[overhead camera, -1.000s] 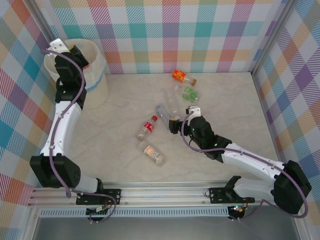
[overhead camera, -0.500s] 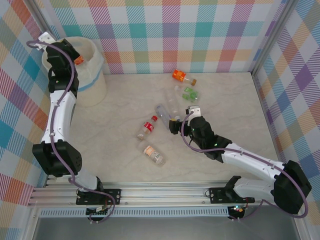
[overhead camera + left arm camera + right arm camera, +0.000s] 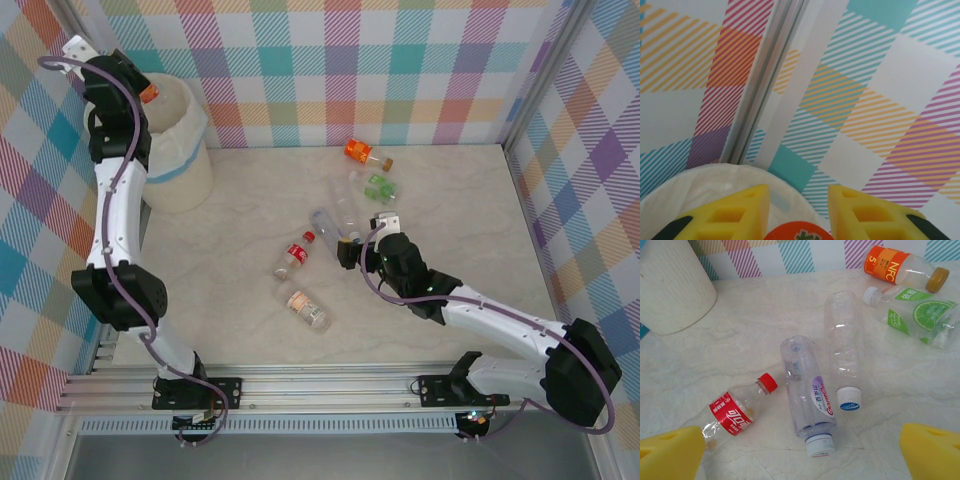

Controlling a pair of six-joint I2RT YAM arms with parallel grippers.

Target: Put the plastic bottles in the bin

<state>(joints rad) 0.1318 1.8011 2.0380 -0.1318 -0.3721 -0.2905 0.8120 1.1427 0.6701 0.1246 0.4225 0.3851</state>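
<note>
Nearest the worktop's front edge, one peach-labelled bottle lies flat. Beyond it, mid-worktop, five more plastic bottles lie: a red-labelled bottle, a purple-labelled bottle, an unlabelled clear bottle, a green-labelled bottle and, farthest, an orange-labelled bottle. The right gripper hangs over them, jaws spread wide, grasping nothing. At the far-left corner stands one bin; above its rim the left gripper is clenched on a seventh, orange-capped bottle.
</note>
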